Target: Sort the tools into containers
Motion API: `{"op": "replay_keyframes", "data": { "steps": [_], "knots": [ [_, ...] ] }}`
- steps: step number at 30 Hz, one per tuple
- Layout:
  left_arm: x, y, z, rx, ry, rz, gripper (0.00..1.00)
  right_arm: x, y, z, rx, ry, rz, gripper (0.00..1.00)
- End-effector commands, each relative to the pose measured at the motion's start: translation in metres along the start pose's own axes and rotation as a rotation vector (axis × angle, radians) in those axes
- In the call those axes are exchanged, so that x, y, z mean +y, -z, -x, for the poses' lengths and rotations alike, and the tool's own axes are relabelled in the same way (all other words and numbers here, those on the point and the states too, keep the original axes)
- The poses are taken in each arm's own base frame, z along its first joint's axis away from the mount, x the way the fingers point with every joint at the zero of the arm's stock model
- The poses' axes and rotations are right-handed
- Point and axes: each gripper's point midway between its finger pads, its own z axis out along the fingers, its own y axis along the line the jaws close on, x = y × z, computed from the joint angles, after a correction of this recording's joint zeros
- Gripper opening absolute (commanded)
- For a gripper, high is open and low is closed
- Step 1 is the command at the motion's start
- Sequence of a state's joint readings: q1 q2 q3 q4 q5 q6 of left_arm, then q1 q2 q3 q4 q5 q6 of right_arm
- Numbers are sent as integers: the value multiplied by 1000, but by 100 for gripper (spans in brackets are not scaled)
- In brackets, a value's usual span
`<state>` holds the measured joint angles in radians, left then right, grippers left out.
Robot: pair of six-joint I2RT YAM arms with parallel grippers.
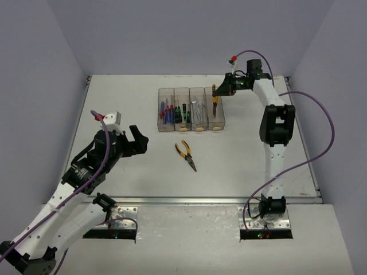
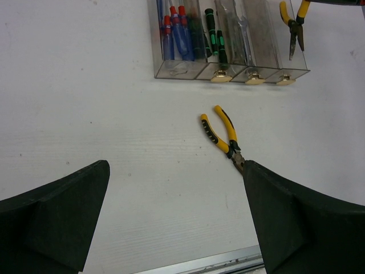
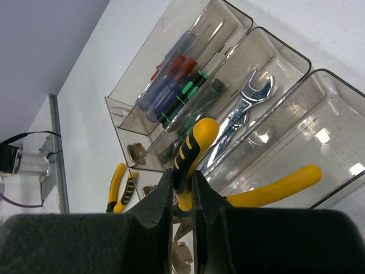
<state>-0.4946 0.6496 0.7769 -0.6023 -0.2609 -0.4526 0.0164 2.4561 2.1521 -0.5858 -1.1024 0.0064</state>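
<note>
So: right gripper (image 1: 217,89) is clamped on one pliers (image 1: 213,103), and the second pliers (image 1: 186,154) lies loose on the table (image 1: 114,103).

Top view: the held pliers hangs nose-down at the rightmost of the four bins (image 1: 191,89), but whether the tip touches the bottom is hard to tell. The left gripper (image 1: 137,141) is spread wide with nothing in it, well left of the loose pair.
Left wrist: the loose pair lies ahead between the wide jaws, nose near the right one. Blue/red screwdrivers (image 2: 181,34) are in the first bin and green/black screwdrivers (image 2: 214,35) in the second.
Right wrist: the jaws pinch one yellow-and-black handle and the other handle splays out sideways. Wrenches (image 3: 246,105) sit in the third bin.
</note>
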Motion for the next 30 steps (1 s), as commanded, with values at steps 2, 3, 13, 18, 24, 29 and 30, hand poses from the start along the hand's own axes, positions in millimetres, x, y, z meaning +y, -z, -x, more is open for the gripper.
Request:
{"op": "replay_keyframes", "data": {
  "steps": [2,3,13,18,24,29,30],
  "knots": [
    [-6,-3,10,-35,6,-20,100,5,1,14,-30,60,7,6],
    [-6,-3,10,-35,4,-20,100,3,2,14,-25,58,-9,15],
    [-6,-1,12,-43,7,-26,100,7,11,26,-16,97,-171,73],
    [-3,0,14,-52,11,-9,100,36,17,42,6,128,-464,81],
    [12,7,21,-97,57,70,100,109,18,-5,-35,75,-813,81],
    [30,17,31,-155,109,162,100,171,-38,-106,158,125,-878,78],
    [30,20,32,-166,120,154,100,184,-56,-130,201,132,-859,73]
  ]
}}
